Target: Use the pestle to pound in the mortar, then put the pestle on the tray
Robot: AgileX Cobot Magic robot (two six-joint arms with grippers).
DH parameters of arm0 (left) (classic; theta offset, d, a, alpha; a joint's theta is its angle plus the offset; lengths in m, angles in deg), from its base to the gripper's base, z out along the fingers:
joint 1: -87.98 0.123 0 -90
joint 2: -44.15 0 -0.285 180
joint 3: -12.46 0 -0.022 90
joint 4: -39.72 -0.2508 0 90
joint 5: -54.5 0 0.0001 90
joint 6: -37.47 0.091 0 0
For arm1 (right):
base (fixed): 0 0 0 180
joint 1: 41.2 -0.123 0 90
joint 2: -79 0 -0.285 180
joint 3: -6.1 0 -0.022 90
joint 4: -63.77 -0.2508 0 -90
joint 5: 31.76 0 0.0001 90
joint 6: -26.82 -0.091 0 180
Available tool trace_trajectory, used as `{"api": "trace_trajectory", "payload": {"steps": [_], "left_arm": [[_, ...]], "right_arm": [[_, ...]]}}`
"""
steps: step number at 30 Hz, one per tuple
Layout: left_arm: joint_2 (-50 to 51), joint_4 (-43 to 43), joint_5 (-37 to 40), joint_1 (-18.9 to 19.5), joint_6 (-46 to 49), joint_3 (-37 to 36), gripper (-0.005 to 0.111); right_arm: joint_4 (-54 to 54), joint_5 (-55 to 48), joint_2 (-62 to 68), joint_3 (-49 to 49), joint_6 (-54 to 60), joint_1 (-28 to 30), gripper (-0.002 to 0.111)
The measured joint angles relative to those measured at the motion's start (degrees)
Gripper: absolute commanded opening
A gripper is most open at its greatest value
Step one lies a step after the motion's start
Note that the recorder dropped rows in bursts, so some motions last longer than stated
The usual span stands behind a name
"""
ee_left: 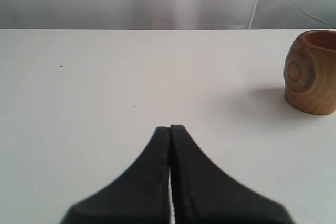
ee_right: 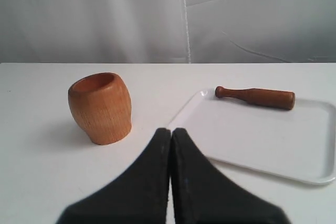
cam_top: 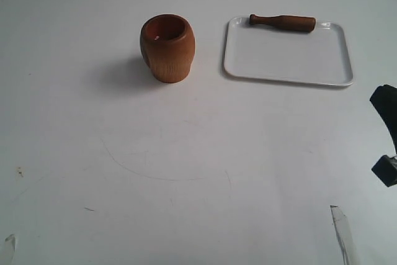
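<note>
pestle [cam_top: 282, 23]: lies flat on the tray [cam_top: 285, 63], close along its far rim. Knob end points toward the mortar side, thick end away from it. Nothing is touching it.
mortar [cam_top: 167, 48]: upright on the desk [cam_top: 186, 172], mouth up, beside the tray but not touching it. Nothing sticks out of it. Inside looks reddish; can't tell if anything is in there.
tray: flat on the desk, bare apart from the pestle.
left hand [ee_left: 170, 129]: fingers pressed together, gripping nothing. Well above bare desk. The mortar sits off to one side of it, well apart; no tray or pestle in its view.
right hand [ee_right: 171, 130]: fingers closed tight too, empty. Aimed roughly at the gap between mortar and tray, short of both.
pestle vs right hand: pestle is beyond it, across the width of the tray, well apart. This is the nearer hand by my read.
progress: pestle on tray matches the end state, and both hands are clear. The pictures give no sign either way on pounding.
left to do: if pounding is done, nothing. If not, everything: grip the pestle, pound in the mortar, put it back on the tray.
</note>
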Motion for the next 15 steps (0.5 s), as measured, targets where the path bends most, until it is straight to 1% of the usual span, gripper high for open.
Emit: {"api": "trace_trajectory", "payload": {"steps": [3, 8, 15], "left_arm": [[0.0, 0.0, 0.0, 0.0, 0.0, 0.0, 0.0], [0.0, 0.0, 0.0, 0.0, 0.0, 0.0, 0.0], [0.0, 0.0, 0.0, 0.0, 0.0, 0.0, 0.0]], "right_arm": [[-0.08, -3.0, 0.0, 0.0, 1.73, 0.0, 0.0], [-0.08, -12.12, 0.0, 0.0, 6.58, 0.0, 0.0], [-0.2, -17.33, 0.0, 0.0, 7.57, 0.0, 0.0]]}}
